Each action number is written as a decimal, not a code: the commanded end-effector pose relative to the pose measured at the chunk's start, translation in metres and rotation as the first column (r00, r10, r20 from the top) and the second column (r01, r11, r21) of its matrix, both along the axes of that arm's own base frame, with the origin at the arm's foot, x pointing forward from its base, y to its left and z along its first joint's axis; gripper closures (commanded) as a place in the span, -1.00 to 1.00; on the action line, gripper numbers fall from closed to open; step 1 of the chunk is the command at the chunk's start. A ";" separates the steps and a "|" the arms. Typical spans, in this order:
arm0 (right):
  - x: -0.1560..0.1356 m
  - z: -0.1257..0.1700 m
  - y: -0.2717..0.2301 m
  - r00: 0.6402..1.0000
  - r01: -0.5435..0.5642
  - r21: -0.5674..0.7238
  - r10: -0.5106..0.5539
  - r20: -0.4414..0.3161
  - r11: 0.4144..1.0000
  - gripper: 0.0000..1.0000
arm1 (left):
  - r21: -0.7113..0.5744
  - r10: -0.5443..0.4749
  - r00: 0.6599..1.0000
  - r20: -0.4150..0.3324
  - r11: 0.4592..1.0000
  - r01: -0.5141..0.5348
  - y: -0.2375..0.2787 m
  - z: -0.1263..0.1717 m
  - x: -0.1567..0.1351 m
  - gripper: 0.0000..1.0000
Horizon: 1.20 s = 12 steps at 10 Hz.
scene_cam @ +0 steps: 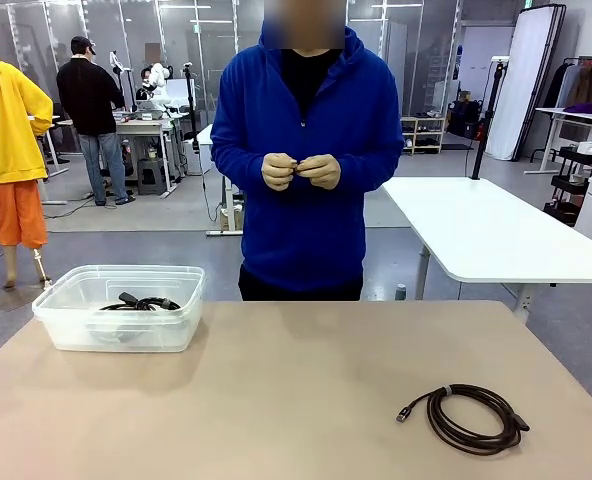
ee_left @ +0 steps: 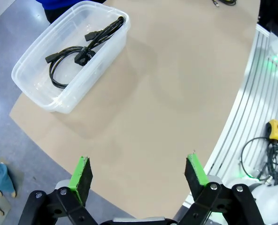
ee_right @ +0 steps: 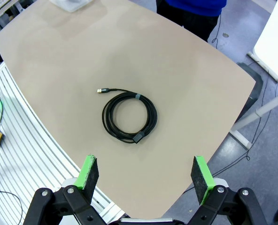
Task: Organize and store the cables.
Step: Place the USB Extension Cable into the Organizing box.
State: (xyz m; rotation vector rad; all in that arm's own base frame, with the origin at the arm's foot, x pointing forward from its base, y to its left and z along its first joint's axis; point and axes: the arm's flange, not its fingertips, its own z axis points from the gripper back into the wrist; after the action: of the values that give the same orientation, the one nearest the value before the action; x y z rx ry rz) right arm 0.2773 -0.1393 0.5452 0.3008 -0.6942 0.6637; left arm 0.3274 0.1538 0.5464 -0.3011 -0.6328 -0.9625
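A dark coiled cable with a small connector lies on the tan table near its front right; in the right wrist view the same coil sits well ahead of my right gripper, which is open and empty above it. Another black cable lies inside the clear plastic bin at the left; the left wrist view shows that cable in the bin. My left gripper hangs open over bare table, apart from the bin. The person's hands pinch something small and dark at chest height.
The person in a blue top stands at the table's far edge. A white table stands behind on the right. In the left wrist view a yellow box with a red button and loose cords lie beside the table.
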 end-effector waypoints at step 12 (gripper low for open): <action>0.041 0.019 0.042 0.987 -0.158 -0.233 0.149 -0.055 0.960 -1.00 | 0.002 -0.008 1.000 -0.005 1.000 0.008 0.002 0.002 0.000 -1.00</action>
State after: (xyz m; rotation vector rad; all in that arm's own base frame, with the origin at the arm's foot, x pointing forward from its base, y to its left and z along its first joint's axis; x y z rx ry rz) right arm 0.2978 -0.0983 0.5630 0.1762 -0.5948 0.8161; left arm 0.3274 0.1535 0.5466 -0.2996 -0.6317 -0.9627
